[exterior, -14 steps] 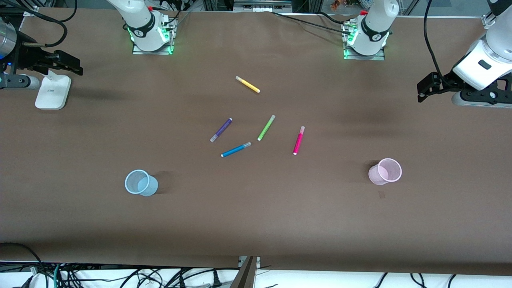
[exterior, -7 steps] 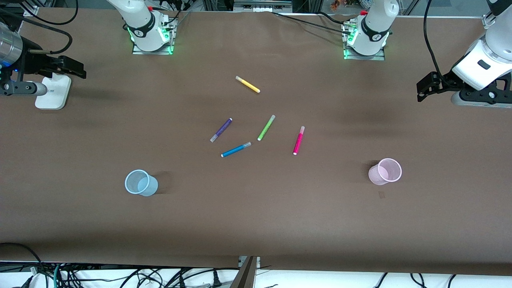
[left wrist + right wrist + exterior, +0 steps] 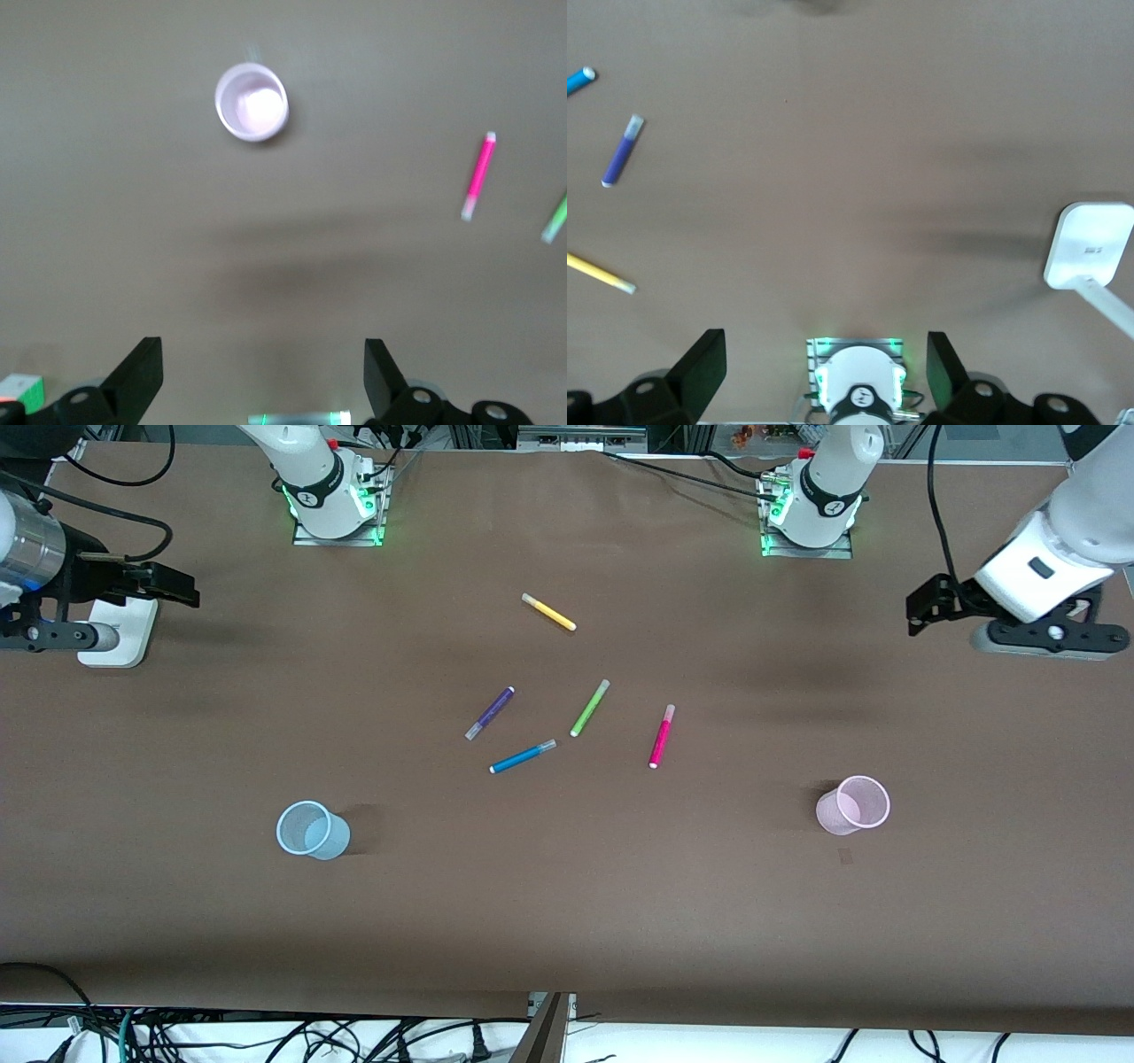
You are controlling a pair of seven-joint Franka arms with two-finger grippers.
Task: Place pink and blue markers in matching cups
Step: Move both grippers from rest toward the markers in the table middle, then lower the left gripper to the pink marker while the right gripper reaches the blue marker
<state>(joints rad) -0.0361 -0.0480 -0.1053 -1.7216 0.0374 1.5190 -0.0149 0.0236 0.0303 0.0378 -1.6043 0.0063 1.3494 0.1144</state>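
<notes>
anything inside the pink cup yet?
No. The pink cup shows only its pale bottom, seen from straight above. The pink marker lies on the table, apart from it.

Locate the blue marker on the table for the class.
In the front view, the blue marker lies mid-table, just nearer the camera than the purple marker and beside the lime-green marker.

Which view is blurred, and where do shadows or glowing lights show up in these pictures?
Left wrist view: soft focus blurs the pink cup and pink marker, and a broad shadow band crosses the table. Right wrist view: sharper, with green light glowing at an arm base. Front view: even lighting, short shadow beside the blue cup, and green glow at both bases.
</notes>
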